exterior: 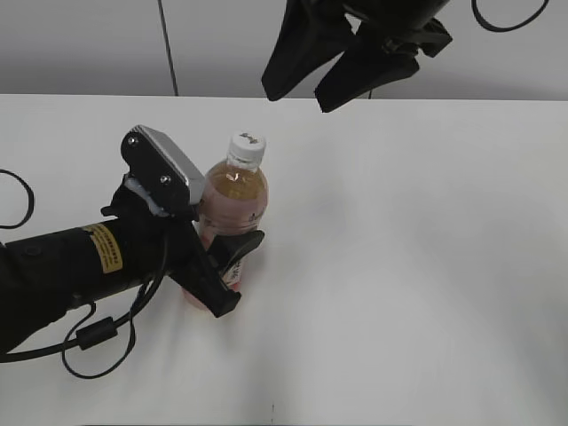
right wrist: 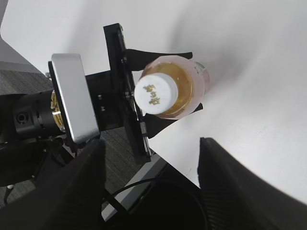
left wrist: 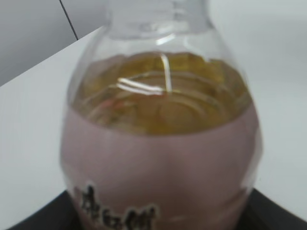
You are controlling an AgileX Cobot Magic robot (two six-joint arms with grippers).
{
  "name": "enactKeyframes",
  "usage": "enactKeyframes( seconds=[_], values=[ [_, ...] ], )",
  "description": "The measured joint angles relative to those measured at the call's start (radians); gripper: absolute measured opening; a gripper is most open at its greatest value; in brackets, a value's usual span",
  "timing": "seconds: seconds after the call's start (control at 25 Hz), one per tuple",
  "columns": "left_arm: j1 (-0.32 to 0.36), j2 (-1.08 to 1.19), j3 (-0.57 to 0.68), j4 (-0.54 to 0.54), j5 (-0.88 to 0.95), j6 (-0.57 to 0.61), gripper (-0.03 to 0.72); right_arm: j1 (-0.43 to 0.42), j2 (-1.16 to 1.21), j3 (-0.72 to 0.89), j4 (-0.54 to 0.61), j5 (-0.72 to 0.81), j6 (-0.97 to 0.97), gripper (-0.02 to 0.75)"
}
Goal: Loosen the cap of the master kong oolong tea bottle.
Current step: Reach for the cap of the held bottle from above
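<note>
The left gripper (exterior: 232,266) hugs the middle of the master kong oolong tea bottle (exterior: 232,204), one finger on each side. The bottle stands up on the white table (exterior: 426,266), left of the middle. It is nearly full, so it is likely heavy, and its thin, smooth sides may squash or slip. The cap (exterior: 246,147) is small and hard, best pinched around its rim. The right gripper (exterior: 312,82) hangs above, spread wide and holding nothing. Nothing blocks the cap.
</note>
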Motion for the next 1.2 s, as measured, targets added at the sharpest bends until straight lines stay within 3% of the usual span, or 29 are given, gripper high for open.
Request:
enactKeyframes(
  seconds=[1.2],
  values=[
    [0.001,-0.018,-0.06,0.008,0.1,0.107,0.393,0.002,0.139,-0.014,0.064,-0.056,0.197,0.46]
  ],
)
